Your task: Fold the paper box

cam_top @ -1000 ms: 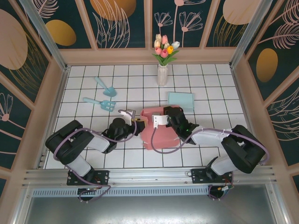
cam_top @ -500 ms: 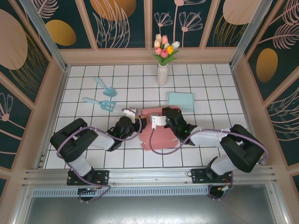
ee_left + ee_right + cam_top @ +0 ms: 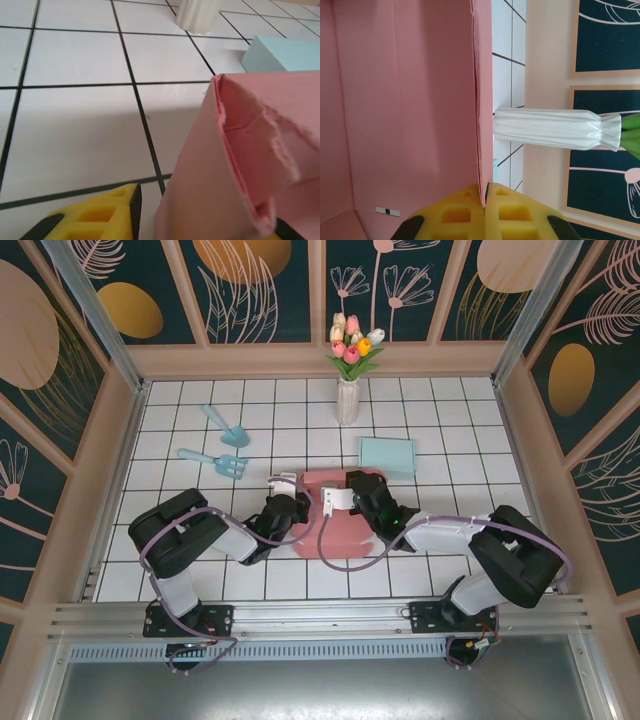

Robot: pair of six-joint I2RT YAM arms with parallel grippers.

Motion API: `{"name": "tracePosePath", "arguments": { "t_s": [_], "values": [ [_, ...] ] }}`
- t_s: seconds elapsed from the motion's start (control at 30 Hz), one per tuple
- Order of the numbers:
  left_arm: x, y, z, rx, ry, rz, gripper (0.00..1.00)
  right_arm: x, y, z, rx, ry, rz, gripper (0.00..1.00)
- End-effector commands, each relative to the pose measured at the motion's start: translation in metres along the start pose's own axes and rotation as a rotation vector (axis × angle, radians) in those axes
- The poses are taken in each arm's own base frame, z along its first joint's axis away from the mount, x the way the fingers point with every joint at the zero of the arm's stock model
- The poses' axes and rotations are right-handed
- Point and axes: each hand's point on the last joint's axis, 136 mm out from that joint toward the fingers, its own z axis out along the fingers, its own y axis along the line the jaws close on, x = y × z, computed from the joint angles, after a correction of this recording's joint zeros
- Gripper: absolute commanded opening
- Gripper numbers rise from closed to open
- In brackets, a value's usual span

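Mid-surface in the top view, the pink paper box (image 3: 345,530) lies between left claw (image 3: 292,495) and right claw (image 3: 332,502). From the left wrist, pads (image 3: 100,217) stand apart astride its frayed corner, so close gently along the crease. From the right wrist, pads pinch the box wall (image 3: 482,125); that anchor should hold firm.

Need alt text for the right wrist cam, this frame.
The right claw is shut on a wall edge of the pink paper box, whose inside spreads to the left of it. Past the wall are the white tiled table and a white vase, sideways in this rotated view.
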Motion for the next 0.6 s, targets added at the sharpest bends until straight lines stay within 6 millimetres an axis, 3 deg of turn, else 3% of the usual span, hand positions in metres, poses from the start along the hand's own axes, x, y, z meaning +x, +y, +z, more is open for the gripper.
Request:
{"name": "tracePosePath", "arguments": {
  "t_s": [0.0,0.1,0.23,0.47,0.57],
  "values": [
    [-0.002,0.046,0.003,-0.269,-0.041,0.033,0.21,0.004,0.015,0.002,-0.055,0.030,0.007,0.00],
    [-0.001,0.066,0.000,-0.401,-0.051,0.014,0.11,0.004,0.011,0.002,-0.049,0.038,0.024,0.00],
    [-0.004,0.080,-0.002,-0.535,-0.052,0.011,0.09,0.005,0.007,0.002,-0.036,0.049,0.054,0.00],
    [-0.001,0.081,0.004,-0.573,-0.038,0.060,0.16,0.005,0.011,0.004,-0.050,0.051,0.088,0.00],
    [0.004,0.061,0.012,-0.415,-0.009,0.097,0.23,0.005,0.013,0.005,-0.056,0.048,0.104,0.00]
  ]
}}
